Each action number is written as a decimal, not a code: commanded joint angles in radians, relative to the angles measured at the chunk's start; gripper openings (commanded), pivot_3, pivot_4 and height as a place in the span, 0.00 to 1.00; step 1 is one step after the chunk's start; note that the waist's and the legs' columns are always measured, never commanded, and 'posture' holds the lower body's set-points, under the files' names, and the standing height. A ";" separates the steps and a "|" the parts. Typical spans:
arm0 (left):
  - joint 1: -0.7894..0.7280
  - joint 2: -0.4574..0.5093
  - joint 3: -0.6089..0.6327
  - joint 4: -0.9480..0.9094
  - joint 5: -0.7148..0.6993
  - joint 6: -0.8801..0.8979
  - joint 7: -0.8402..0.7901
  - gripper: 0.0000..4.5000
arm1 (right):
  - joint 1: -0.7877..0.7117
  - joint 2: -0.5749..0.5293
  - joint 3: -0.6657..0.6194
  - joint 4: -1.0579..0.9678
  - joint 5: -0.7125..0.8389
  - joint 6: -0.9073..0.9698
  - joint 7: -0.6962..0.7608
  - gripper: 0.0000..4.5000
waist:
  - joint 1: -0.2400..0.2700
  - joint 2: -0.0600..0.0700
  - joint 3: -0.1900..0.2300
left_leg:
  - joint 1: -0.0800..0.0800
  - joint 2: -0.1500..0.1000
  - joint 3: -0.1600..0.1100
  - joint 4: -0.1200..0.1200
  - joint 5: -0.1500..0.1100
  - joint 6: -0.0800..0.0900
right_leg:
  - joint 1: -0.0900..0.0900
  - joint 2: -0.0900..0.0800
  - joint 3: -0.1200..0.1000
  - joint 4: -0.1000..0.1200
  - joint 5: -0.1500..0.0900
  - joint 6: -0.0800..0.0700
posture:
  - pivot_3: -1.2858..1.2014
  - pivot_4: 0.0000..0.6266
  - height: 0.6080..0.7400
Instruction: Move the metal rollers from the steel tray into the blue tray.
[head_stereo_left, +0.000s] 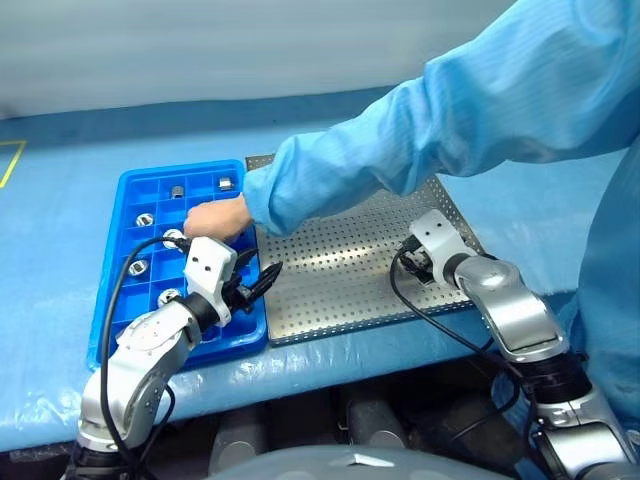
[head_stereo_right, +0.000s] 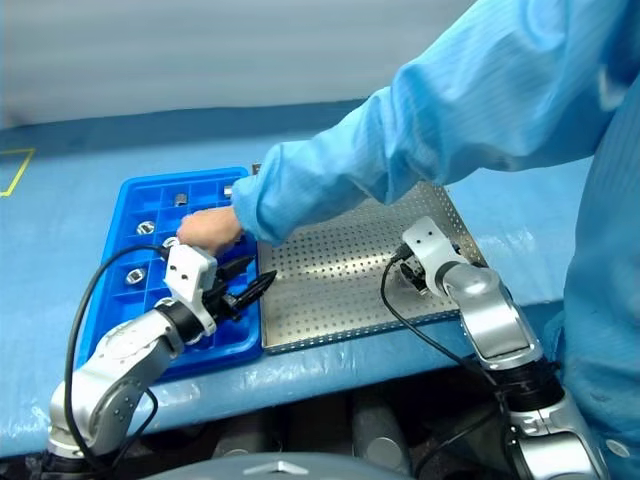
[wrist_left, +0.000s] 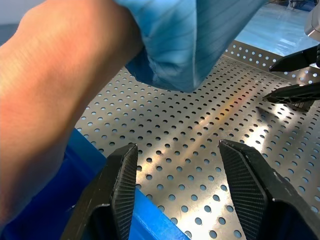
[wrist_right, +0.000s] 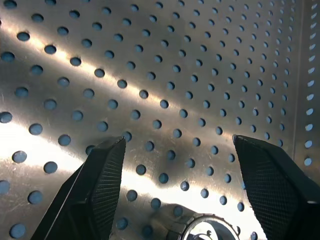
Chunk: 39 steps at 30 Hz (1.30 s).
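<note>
From the head cameras, a blue tray (head_stereo_left: 120, 300) with a grid of small square compartments lay on a table (head_stereo_left: 60, 200) covered in blue sheeting, and a steel tray (head_stereo_left: 340, 270) with a perforated floor sat just beside it on the robot's right, their edges touching or nearly so. Several metal rollers (head_stereo_left: 144, 219) rested singly in compartments of the blue tray, most along its left columns and two near its far edge. A person in a light blue sleeve (head_stereo_left: 400, 150) reached across the steel tray from the right, the hand (head_stereo_left: 215, 217) down over the blue tray's middle compartments. The left gripper (head_stereo_left: 258, 280) hovered over the blue tray's right edge, just in front of that hand, its black fingers parted and pointing toward the steel tray. The right gripper (head_stereo_right: 408, 277) hung low over the steel tray near its right edge. In the left wrist view, the left gripper's two fingers (wrist_left: 120, 185) stood apart with nothing between them, above the seam where the blue tray's rim met the perforated steel; the person's hand and sleeve cuff loomed close, and the right gripper's fingertips showed across the tray. In the right wrist view, the right gripper's fingers (wrist_right: 100, 190) were spread wide and empty over the steel floor, with one roller (wrist_right: 202, 227) lying on the tray between them, close to the camera.
</note>
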<state>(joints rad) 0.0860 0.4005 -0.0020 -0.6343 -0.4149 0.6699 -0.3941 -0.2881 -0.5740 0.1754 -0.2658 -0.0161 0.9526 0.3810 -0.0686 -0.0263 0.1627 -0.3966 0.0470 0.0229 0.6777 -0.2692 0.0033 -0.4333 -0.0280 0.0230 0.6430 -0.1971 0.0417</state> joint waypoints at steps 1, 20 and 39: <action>0.008 -0.002 0.001 -0.015 -0.005 -0.010 0.000 0.62 | 0.015 -0.027 -0.032 -0.017 -0.026 0.013 -0.017 0.81 | 0.000 0.000 0.000 | 0.000 0.000 0.000 0.000 0.000 0.000 | 0.000 0.000 0.000 0.000 0.000 0.000 | 0.48 0.24 1.00; 0.026 0.009 0.031 -0.025 -0.007 -0.005 0.004 0.62 | 0.066 -0.012 -0.043 -0.009 -0.021 0.087 -0.032 0.62 | 0.014 0.000 -0.001 | 0.001 -0.001 -0.001 0.003 0.000 0.000 | 0.004 0.000 0.001 0.000 0.001 0.001 | 0.48 0.24 1.00; 0.015 0.027 0.061 -0.010 -0.009 -0.006 -0.004 0.62 | -0.027 0.210 -0.085 -0.210 0.195 0.054 0.064 0.34 | -0.009 0.002 0.000 | 0.001 0.000 -0.001 0.003 0.000 0.000 | 0.002 0.002 0.003 0.001 0.001 0.002 | 0.48 0.24 1.00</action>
<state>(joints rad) 0.1030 0.4187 0.0310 -0.6339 -0.4145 0.6718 -0.3956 -0.2828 -0.3789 0.1186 -0.4055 0.1252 1.0146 0.4173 -0.0778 -0.0247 0.1631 -0.3952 0.0468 0.0215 0.6807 -0.2693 0.0036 -0.4310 -0.0260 0.0255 0.6438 -0.1962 0.0434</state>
